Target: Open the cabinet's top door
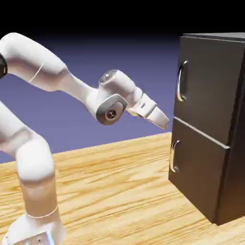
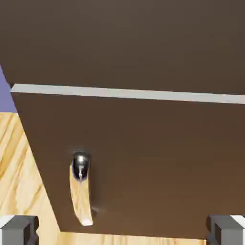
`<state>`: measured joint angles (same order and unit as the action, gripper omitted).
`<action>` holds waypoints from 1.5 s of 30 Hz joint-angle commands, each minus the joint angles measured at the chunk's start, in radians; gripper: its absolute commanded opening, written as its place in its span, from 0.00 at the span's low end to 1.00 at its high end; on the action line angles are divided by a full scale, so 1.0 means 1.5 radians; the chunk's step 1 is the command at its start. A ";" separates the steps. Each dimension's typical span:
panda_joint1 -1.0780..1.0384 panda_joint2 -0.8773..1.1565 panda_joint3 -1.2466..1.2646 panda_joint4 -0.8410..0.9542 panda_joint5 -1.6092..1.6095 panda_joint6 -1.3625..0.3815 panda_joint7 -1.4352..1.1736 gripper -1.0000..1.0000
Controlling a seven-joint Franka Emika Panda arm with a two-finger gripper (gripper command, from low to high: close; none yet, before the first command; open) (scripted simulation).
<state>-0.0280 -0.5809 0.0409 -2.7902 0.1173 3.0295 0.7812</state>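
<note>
The dark cabinet (image 1: 225, 158) stands at the right of the exterior view. Its top door (image 1: 203, 91) is flush and carries a curved silver handle (image 1: 180, 80) on its left edge. My gripper (image 1: 161, 119) hangs in the air left of the cabinet, about level with the seam between the doors, below the top handle and apart from it. In the hand view the top door (image 2: 124, 43) fills the upper part, without its handle showing. The gripper (image 2: 122, 233) is open, its fingertips (image 2: 19, 229) wide apart with nothing between them.
The shorter lower door (image 1: 196, 167) has its own silver handle (image 1: 173, 156), which shows in the hand view as the lower handle (image 2: 80, 191) under a pale seam (image 2: 129, 93). The wooden table (image 1: 119, 191) spreads under arm and cabinet.
</note>
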 commanded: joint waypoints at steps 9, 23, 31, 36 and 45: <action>-0.089 -0.024 0.091 0.044 0.261 -0.017 0.089 0.50; -0.227 -0.062 0.233 0.113 0.667 -0.042 0.229 0.50; -0.307 -0.084 0.314 0.152 0.899 -0.057 0.308 0.50; -0.356 -0.097 0.364 0.176 1.044 -0.066 0.358 0.50; -0.445 -0.121 0.455 0.220 1.305 -0.083 0.447 0.50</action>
<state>-0.6954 -0.7630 0.7236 -2.4600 2.0747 2.9049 1.4522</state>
